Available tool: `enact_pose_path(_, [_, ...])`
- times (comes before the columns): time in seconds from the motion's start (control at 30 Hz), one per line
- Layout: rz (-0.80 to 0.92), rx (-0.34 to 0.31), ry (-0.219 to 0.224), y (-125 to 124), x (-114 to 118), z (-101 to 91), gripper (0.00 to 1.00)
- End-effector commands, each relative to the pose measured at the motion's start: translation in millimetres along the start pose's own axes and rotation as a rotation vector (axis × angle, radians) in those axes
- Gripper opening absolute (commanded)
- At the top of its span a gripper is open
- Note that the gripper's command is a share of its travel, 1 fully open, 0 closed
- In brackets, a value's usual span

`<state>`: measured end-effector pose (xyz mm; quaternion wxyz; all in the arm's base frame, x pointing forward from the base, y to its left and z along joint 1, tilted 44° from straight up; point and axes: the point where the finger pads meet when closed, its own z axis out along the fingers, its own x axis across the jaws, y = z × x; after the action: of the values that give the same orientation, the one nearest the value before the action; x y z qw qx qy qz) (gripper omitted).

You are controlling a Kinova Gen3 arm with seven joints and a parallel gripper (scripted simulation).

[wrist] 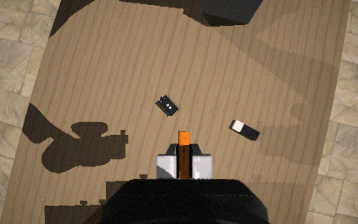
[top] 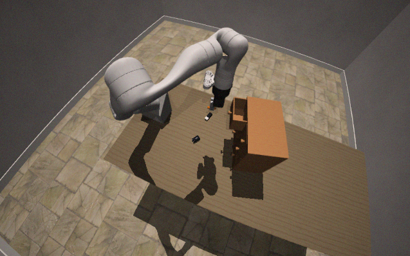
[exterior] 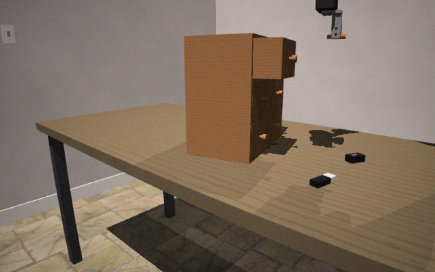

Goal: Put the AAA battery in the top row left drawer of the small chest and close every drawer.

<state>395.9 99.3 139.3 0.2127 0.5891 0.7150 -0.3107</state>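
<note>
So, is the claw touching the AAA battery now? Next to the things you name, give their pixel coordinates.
Touching: the wrist view shows the battery (exterior: 343,36) (wrist: 184,138) squeezed between both fingers of the claw (exterior: 336,36) (wrist: 184,155).

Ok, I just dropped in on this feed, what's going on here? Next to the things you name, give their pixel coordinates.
The arm's gripper (top: 212,109) (exterior: 336,36) (wrist: 184,155) is shut on the AAA battery (exterior: 343,36) (wrist: 184,138), held well above the table (top: 315,180) (exterior: 130,126) (wrist: 130,65). One top-row drawer of the small chest (top: 265,125) (exterior: 218,96) is pulled out, and the battery isn't in it yet. A black block (top: 195,139) (exterior: 355,158) (wrist: 167,105) and a black-and-white block (top: 208,116) (exterior: 322,180) (wrist: 244,130) lie on the table.
</note>
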Motion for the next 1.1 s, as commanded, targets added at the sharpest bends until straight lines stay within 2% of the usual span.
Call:
enact_pose_path(0.0, [0.0, -0.009, 0.003, 1.9, 2.0, -5.3, 0.24])
enact_pose_path(0.4, [0.0, -0.009, 0.003, 1.8, 1.9, -24.6, 0.24])
enact_pose_path(1.07, [0.001, -0.028, 0.002, 1.7, 1.7, -26.5, 0.24])
